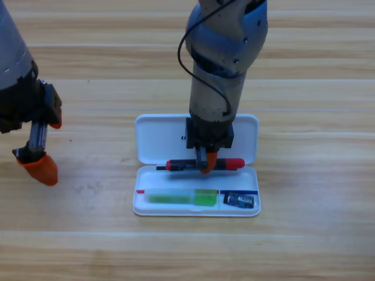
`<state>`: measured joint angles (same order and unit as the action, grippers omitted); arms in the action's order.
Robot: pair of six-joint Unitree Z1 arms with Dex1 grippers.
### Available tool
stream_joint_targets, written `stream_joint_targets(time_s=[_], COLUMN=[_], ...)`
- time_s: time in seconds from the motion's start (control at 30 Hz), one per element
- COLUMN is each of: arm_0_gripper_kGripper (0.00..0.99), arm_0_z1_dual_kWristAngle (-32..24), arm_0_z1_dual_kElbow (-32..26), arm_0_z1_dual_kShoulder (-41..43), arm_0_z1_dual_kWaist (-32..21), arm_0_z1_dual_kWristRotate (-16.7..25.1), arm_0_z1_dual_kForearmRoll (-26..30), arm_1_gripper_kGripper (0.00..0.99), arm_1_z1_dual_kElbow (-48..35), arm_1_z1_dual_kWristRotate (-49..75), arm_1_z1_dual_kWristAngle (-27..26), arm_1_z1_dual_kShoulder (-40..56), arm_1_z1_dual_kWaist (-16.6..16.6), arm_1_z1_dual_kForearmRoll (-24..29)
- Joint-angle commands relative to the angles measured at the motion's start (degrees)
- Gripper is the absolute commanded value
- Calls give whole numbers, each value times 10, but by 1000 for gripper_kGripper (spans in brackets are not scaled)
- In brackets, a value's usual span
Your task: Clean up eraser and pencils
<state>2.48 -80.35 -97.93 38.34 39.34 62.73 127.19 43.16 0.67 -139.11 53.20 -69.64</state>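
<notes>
Pencils: green one (179, 197) lies in white case (153, 140) tray, lower centre, eraser (240, 201) beside it at right. Right arm drops vertically from top centre; right gripper (206, 165) pinches black-and-red pencil (202, 164) over the hinge. Left gripper (40, 152) waits at left edge, jaws parted, holding nothing.

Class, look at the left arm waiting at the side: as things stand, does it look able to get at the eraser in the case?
Probably yes. The eraser lies uncovered in the white case, in front of the right gripper, which holds the black-and-red pencil. The left gripper has bare table between.
</notes>
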Motion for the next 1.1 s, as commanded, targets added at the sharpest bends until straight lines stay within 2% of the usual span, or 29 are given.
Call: stream_joint_targets(time_s=[0.03,0.43,0.47,0.5,0.53,0.57,0.6,0.83,1.0,1.07,1.1], arm_0_gripper_kGripper=[990,990,990,990,990,990,990,990,990,989,986], arm_0_z1_dual_kWristAngle=[-6,-8,-8,-8,-8,-8,-8,-8,-12,-19,-23], arm_0_z1_dual_kElbow=[14,9,8,9,10,12,12,14,-17,-41,-52], arm_0_z1_dual_kShoulder=[8,10,9,9,9,9,9,10,15,14,13], arm_0_z1_dual_kWaist=[-9,-9,-9,-9,-9,-9,-9,-9,-28,-45,-55], arm_0_z1_dual_kWristRotate=[3,0,0,0,0,0,-1,-1,3,6,11], arm_0_z1_dual_kForearmRoll=[-3,-3,-4,-4,-5,-7,-8,-12,-12,-12,-16], arm_1_gripper_kGripper=[0,0,135,396,706,920,963,988,988,988,988], arm_1_z1_dual_kElbow=[0,-1,-1,-1,-1,-1,0,-7,-62,-114,-156], arm_1_z1_dual_kWristRotate=[-7,-17,-18,-21,-23,-25,-25,-41,-48,-62,-72], arm_1_z1_dual_kWristAngle=[11,10,10,9,9,8,6,-29,-102,-136,-152], arm_1_z1_dual_kShoulder=[-33,-27,-25,-23,-21,-20,-17,56,179,234,266], arm_1_z1_dual_kWaist=[16,24,26,27,28,29,29,29,29,29,27], arm_1_z1_dual_kForearmRoll=[-13,-27,-30,-30,-31,-32,-32,-32,-29,2,34])
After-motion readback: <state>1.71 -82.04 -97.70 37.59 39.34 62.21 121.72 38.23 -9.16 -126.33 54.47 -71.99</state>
